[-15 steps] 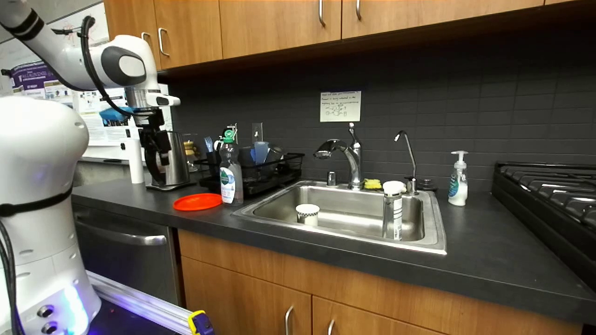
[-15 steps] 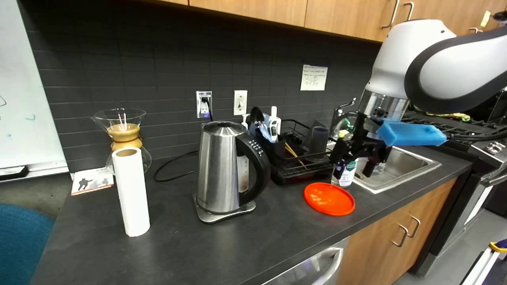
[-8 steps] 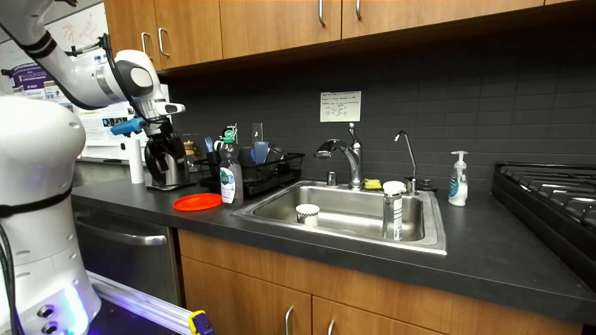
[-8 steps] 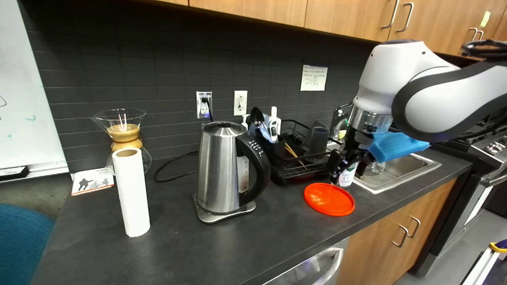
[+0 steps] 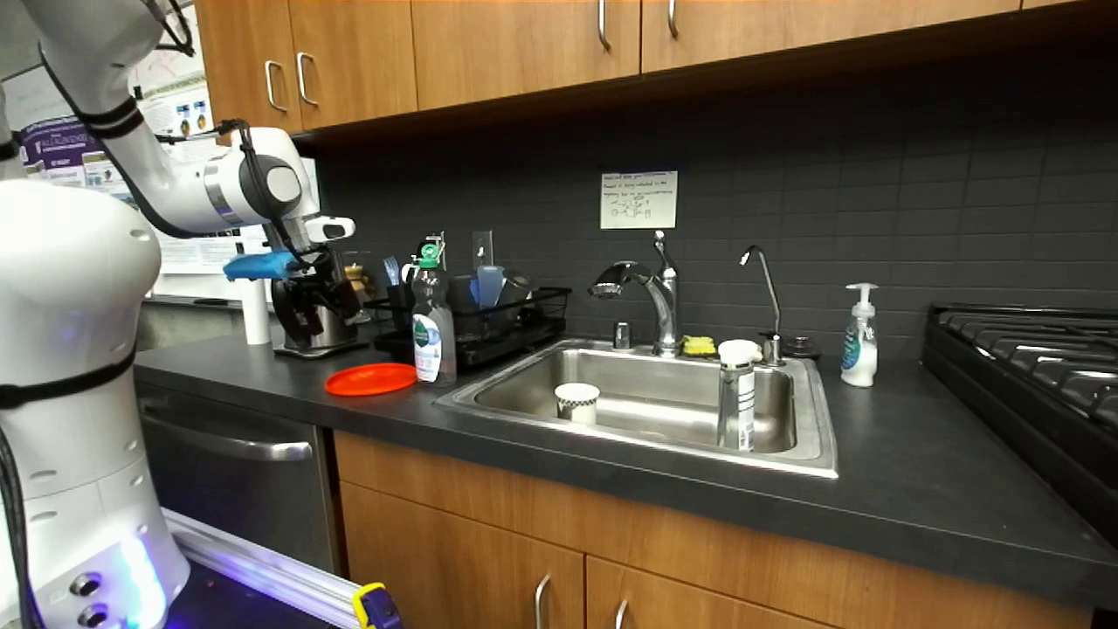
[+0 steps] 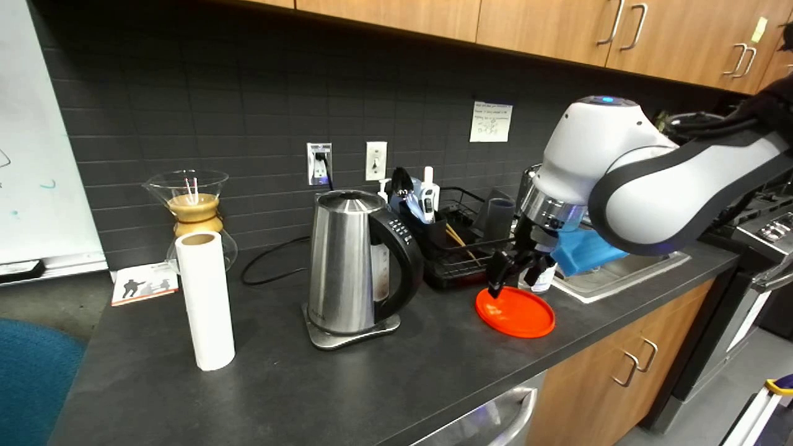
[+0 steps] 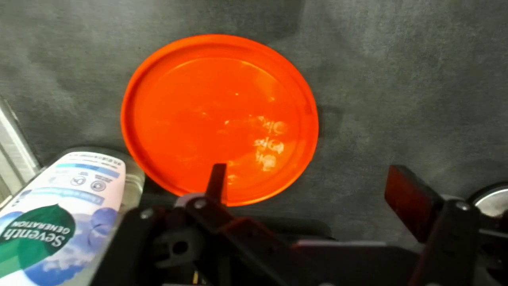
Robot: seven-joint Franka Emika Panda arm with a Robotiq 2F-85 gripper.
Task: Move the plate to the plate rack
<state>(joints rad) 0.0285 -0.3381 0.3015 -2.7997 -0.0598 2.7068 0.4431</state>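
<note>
The plate (image 5: 370,379) is round, flat and red-orange. It lies flat on the dark counter in both exterior views (image 6: 515,313), just in front of the plate rack. It fills the upper middle of the wrist view (image 7: 222,119). The plate rack (image 6: 458,267) is a low black wire rack, holding dark cups and utensils. My gripper (image 6: 513,285) is open and empty, tilted above the plate's back edge. In the wrist view the gripper (image 7: 308,182) has one finger (image 7: 216,180) overlapping the plate's near edge and the other finger (image 7: 408,198) over bare counter.
A clear soap bottle (image 5: 428,345) stands against the plate's sink side, close to the gripper (image 7: 59,222). A steel kettle (image 6: 347,266) stands on the plate's other side. The sink (image 5: 638,371) holds a cup (image 5: 576,404). A paper roll (image 6: 207,303) stands further along.
The arm has come down and the gripper has tilted. In the exterior views it moved from higher up to over the plate's back edge. The plate has not moved.
</note>
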